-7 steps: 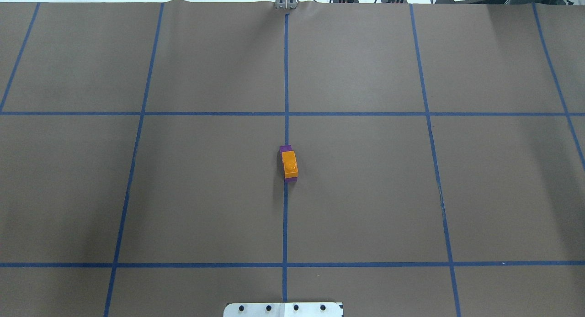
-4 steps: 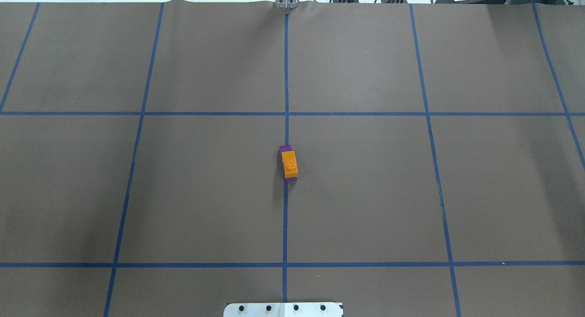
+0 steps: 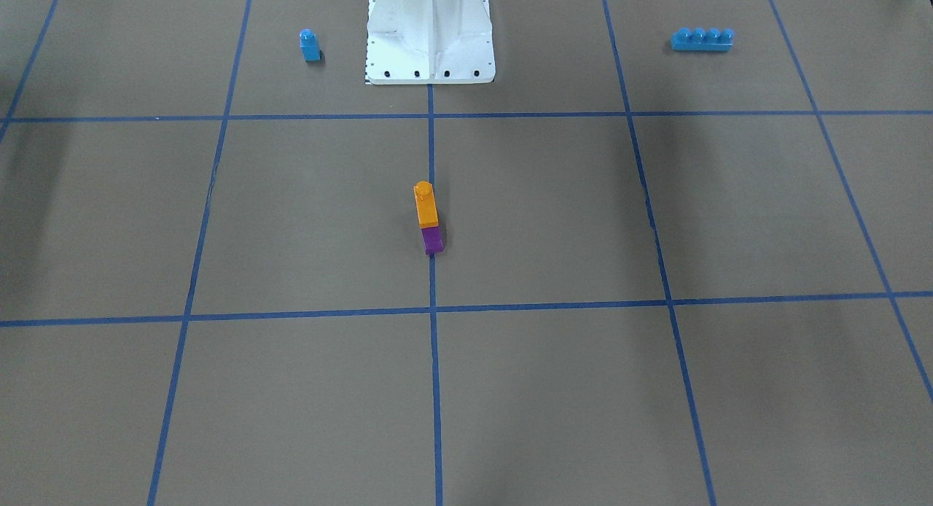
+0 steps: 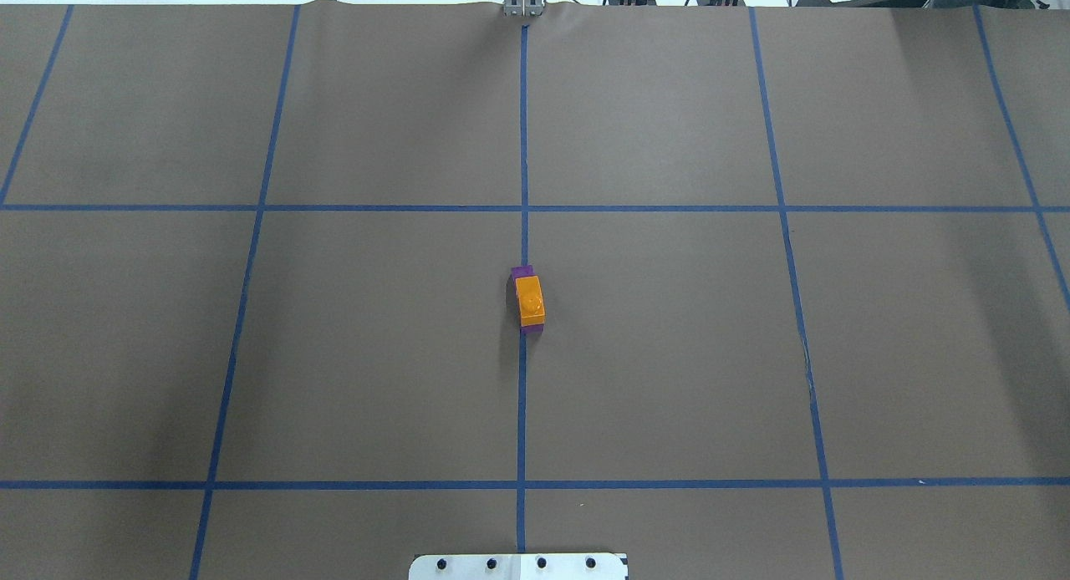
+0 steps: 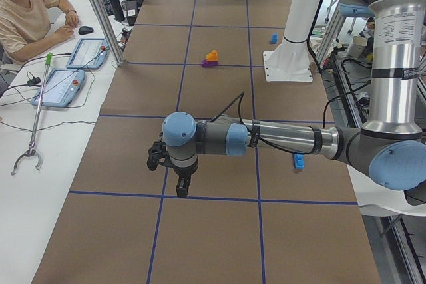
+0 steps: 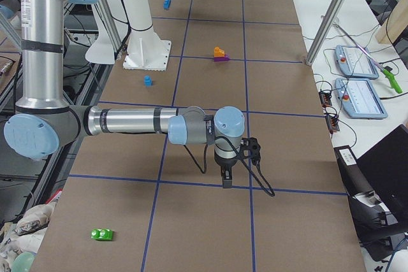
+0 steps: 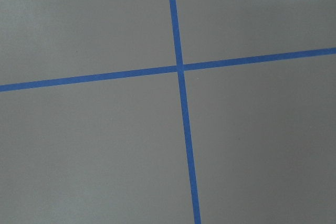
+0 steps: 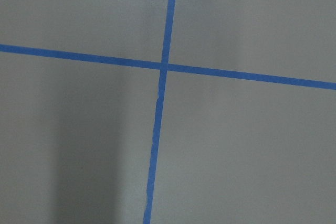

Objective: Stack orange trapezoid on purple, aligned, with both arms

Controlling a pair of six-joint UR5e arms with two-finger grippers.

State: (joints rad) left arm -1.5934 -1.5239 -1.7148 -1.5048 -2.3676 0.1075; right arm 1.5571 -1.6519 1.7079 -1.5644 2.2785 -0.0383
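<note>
The orange trapezoid (image 4: 530,301) sits on top of the purple block (image 4: 523,272) at the table's centre, on the middle blue tape line. Purple edges show at both ends of it. The stack also shows in the front view, orange (image 3: 426,203) over purple (image 3: 432,239). No gripper touches it. My left gripper (image 5: 181,187) hangs over the table far from the stack, seen only in the left side view. My right gripper (image 6: 226,179) shows only in the right side view, also far from the stack. I cannot tell whether either is open or shut. Both wrist views show only the mat and tape lines.
A small blue single-stud block (image 3: 310,45) and a long blue four-stud brick (image 3: 702,39) lie on either side of the white robot base (image 3: 430,32). A green block (image 6: 102,234) lies near the right end. An operator (image 5: 26,11) sits beside the table.
</note>
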